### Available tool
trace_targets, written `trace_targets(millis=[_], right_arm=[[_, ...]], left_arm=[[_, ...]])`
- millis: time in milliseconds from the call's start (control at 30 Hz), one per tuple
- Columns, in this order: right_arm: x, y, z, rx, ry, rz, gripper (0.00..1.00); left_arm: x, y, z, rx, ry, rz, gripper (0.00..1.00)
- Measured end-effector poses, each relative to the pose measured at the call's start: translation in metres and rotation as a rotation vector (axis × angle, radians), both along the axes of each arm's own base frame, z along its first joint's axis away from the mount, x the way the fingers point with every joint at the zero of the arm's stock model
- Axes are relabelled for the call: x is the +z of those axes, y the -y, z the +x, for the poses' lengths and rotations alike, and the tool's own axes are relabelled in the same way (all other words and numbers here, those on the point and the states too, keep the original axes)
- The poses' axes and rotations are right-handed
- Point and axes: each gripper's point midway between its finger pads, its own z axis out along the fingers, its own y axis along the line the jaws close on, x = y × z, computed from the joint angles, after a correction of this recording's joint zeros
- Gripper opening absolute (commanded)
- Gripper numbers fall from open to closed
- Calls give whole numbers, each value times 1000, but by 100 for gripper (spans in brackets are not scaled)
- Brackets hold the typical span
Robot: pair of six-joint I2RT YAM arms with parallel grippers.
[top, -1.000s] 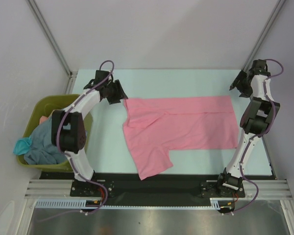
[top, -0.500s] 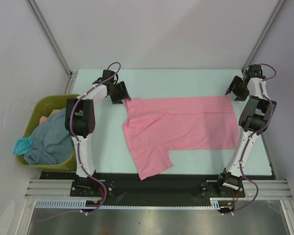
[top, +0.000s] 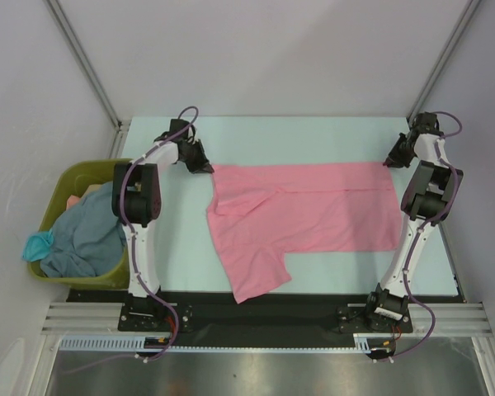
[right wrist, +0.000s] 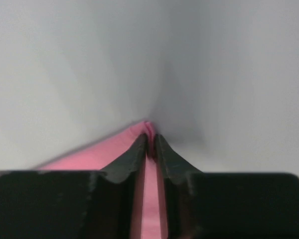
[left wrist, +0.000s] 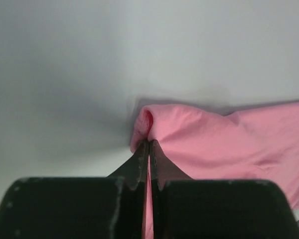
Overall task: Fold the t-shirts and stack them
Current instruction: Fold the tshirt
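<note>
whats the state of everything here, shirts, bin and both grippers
bubblegum pink cloth t-shirt: spread flat on the pale blue table, one sleeve pointing toward the near edge
left gripper: shut on the pink shirt's far left corner
right gripper: shut on its far right corner
olive-green plastic bin: holding crumpled shirts
dusty grey-blue t-shirt: crumpled in the bin, unfolded
teal t-shirt: crumpled, hanging over the bin's rim

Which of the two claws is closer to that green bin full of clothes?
Left. The left gripper pinches the pink shirt at its far corner on the side of the bin. The right gripper pinches the opposite far corner, across the table.
</note>
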Motion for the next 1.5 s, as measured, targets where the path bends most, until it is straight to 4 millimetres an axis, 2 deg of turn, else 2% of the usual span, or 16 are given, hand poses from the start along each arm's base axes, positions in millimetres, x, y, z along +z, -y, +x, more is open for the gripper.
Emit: trace_targets(millis=[133,333,367,400,433,500,567,600,667,800,900,967,1067,1200,1333,1500], right_arm=[[-1,4,5,-48,13,11,0],[0,10,19,-86,41,13,1],[0,11,21,-86,45,12,4],[0,12,25,-86,52,11,20],[1,13,29,-89,59,11,28],[3,16,34,-92,74,-1,44],[5,20,35,-105,73,-18,52],[7,22,34,-111,68,-28,61],[8,25,31,-128,47,-62,70],[19,29,10,-164,-40,-158,76],[45,13,-5,-159,-60,-175,77],[68,-12,-17,-130,-41,-155,77],[107,-70,-34,-44,38,-65,75],[138,-168,-54,150,166,131,69],[128,-278,-78,368,184,356,56],[76,-394,-135,525,19,561,47]], left_arm=[[1,-3,10,5,9,-12,0],[3,-4,24,10,23,-10,0],[3,-4,27,10,27,-9,1],[4,-4,29,10,29,-8,10],[5,-4,32,10,33,-8,32],[6,-6,34,6,38,4,46],[8,-9,35,17,39,13,60],[9,-10,35,19,44,22,67],[13,-16,34,23,49,58,93],[36,-32,20,45,53,178,89],[65,-34,-2,33,87,225,80],[87,-24,-29,1,116,221,70],[110,6,-69,-90,176,169,65],[101,41,-110,-214,175,89,71],[64,43,-131,-262,90,88,76],[44,36,-132,-272,51,123,75]])
